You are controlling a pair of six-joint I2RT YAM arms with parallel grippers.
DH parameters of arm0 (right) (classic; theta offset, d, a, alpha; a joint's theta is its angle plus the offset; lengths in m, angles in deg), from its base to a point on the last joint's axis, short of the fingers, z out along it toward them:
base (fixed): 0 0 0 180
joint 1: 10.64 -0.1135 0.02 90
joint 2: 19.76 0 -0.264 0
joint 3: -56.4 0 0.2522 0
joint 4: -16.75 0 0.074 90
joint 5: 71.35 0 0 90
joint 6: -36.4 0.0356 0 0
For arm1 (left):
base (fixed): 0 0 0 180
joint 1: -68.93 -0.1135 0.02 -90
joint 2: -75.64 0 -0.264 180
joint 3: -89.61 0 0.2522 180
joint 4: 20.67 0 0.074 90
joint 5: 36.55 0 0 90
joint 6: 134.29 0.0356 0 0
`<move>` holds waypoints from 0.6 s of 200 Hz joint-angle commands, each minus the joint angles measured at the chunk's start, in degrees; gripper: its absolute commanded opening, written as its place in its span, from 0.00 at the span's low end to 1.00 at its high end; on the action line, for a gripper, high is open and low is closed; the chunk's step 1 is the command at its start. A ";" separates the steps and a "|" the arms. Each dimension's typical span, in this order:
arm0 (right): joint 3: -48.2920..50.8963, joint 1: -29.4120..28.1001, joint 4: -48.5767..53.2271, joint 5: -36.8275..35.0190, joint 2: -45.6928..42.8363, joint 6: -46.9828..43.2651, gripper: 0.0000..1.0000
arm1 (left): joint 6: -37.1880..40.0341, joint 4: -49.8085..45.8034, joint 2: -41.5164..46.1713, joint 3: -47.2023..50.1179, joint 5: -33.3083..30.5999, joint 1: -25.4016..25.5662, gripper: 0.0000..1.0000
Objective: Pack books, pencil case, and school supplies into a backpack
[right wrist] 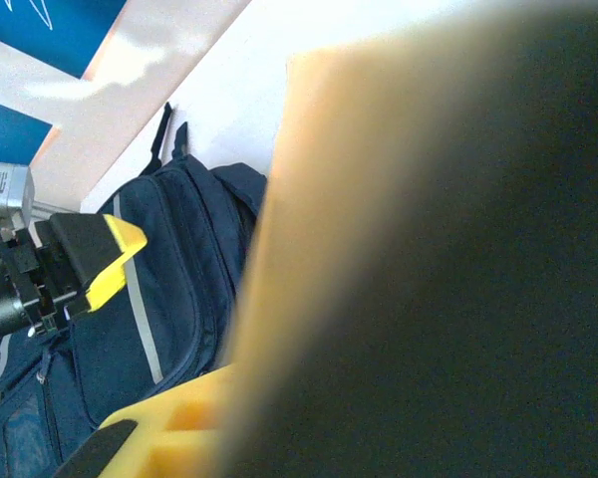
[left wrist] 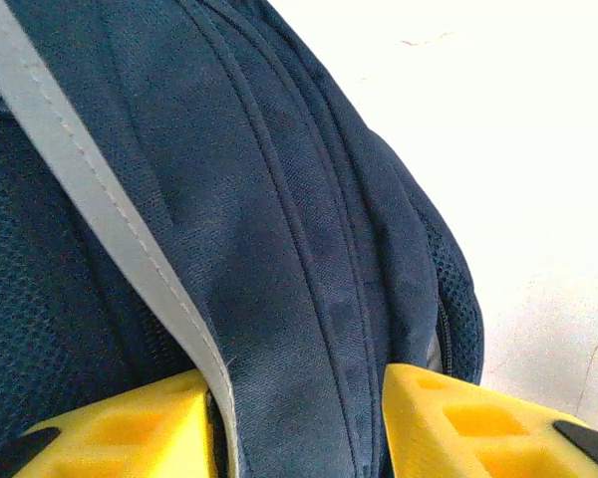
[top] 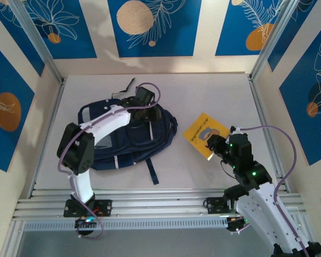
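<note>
The navy backpack [top: 131,143] lies flat left of the table's middle, its grey stripes showing. My left gripper [top: 145,108] is down on its far upper edge. In the left wrist view the yellow fingers [left wrist: 130,428] stand on both sides of a raised ridge of backpack [left wrist: 279,229] fabric, and the left gripper [left wrist: 299,423] is closing on that fold. My right gripper [top: 216,145] is shut on the near corner of the yellow book [top: 203,133], right of the backpack. Close to the right wrist camera, the yellow book [right wrist: 429,249] is a large blur beside one finger [right wrist: 169,428]; the backpack [right wrist: 179,279] lies beyond.
A dark strap [top: 152,172] trails from the backpack toward the near rail [top: 160,206]. Metal frame posts and patterned walls [top: 150,27] close in the table on three sides. Bare white tabletop [top: 214,96] lies behind and right of the backpack.
</note>
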 commanded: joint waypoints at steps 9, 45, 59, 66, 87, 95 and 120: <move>-0.66 0.01 -4.96 0.82 -0.42 -0.78 0.00 | 1.61 1.03 -2.52 -2.54 2.51 -0.92 0.41; -0.72 -0.01 -5.21 0.94 0.02 -0.70 0.00 | 2.13 0.09 -4.19 -3.36 2.23 -1.19 0.40; -0.88 -0.01 -5.32 0.91 0.20 -0.62 0.00 | 2.62 -1.55 -4.23 -3.60 0.90 -1.19 0.38; -0.90 -0.01 -5.27 0.97 0.20 -0.62 0.00 | 2.71 -2.39 -3.99 -3.33 -0.08 -1.19 0.38; -0.95 -0.01 -5.35 0.95 0.20 -0.64 0.00 | 2.37 -2.67 -2.50 -0.94 -2.13 -1.53 0.38; -0.82 -0.01 -5.36 0.85 0.25 -0.49 0.00 | 2.02 -3.05 -2.00 -0.33 -2.69 -1.62 0.39; -0.30 -0.01 -5.92 0.98 0.28 -0.05 0.00 | 1.32 -3.01 -1.28 1.42 -3.44 -1.76 0.42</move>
